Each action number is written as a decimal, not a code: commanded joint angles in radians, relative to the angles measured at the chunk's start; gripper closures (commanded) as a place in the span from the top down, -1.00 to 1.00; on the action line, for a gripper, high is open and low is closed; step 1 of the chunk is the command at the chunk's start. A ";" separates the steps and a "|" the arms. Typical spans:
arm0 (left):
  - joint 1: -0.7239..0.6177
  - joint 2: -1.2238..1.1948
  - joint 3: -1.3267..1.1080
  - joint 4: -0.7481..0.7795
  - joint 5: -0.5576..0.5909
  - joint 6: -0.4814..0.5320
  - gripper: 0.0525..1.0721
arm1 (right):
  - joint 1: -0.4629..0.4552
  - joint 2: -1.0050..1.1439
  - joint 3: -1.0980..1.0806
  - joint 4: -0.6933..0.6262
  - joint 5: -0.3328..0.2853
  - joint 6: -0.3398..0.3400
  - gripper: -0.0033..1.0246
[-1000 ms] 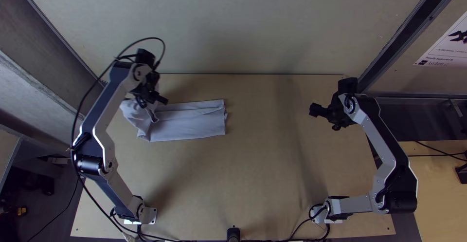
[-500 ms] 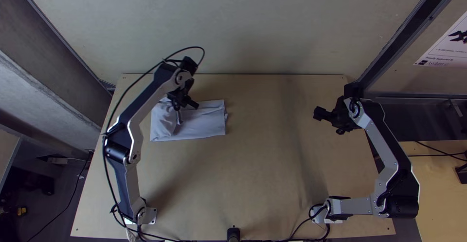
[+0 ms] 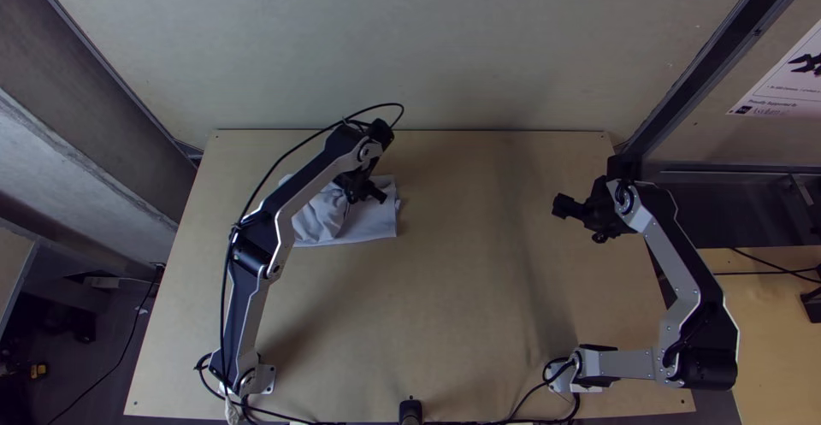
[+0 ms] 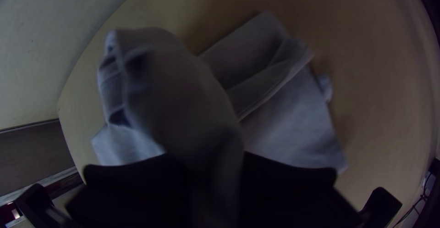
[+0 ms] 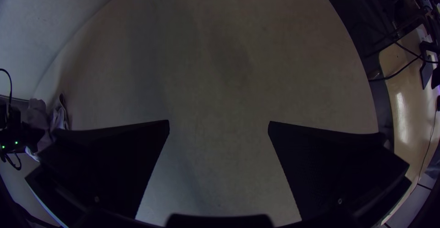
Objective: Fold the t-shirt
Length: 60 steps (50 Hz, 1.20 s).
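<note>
"Table (image 3: 462, 305) in top view: where is shirt (image 3: 368, 224)?"
"Toward ten o'clock, partly folded."
"Left wrist view?"
"Left gripper (image 4: 211, 164) clamps shirt's raised part; last fold remains, I think."
"Right wrist view?"
"Right gripper (image 5: 219, 129) has fingers apart."

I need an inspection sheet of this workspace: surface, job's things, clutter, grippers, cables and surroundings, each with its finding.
Surface: light wooden table, with soft shadows across it.
Job's things: t-shirt in folded layers toward the table's far left, partly bunched, one part lifted.
Clutter: small black fixture at the near edge, between the arm bases.
Left gripper: shut on the t-shirt's lifted part.
Right gripper: open, with nothing between its fingers.
Cables: black cable along the left arm, looping above its wrist.
Surroundings: pale wall beyond the table; printed sheet at far right.
</note>
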 commanded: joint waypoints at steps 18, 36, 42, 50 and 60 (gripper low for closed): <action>-0.095 0.105 0.118 0.344 0.588 -0.349 0.92 | -0.008 -0.074 -0.171 0.054 -0.007 -0.013 0.93; -0.094 0.090 0.120 0.321 0.574 -0.331 0.92 | -0.036 -0.088 -0.122 0.055 -0.006 -0.036 0.93; -0.060 0.016 0.095 0.316 0.540 -0.303 0.92 | -0.037 -0.114 -0.035 0.054 -0.006 -0.042 0.93; 0.010 -0.133 0.051 0.316 0.468 -0.251 0.92 | -0.036 -0.142 0.141 0.003 0.008 -0.080 0.93; 0.118 -0.338 -0.010 0.298 0.382 -0.158 0.92 | 0.007 -0.168 0.338 -0.014 0.093 -0.172 0.92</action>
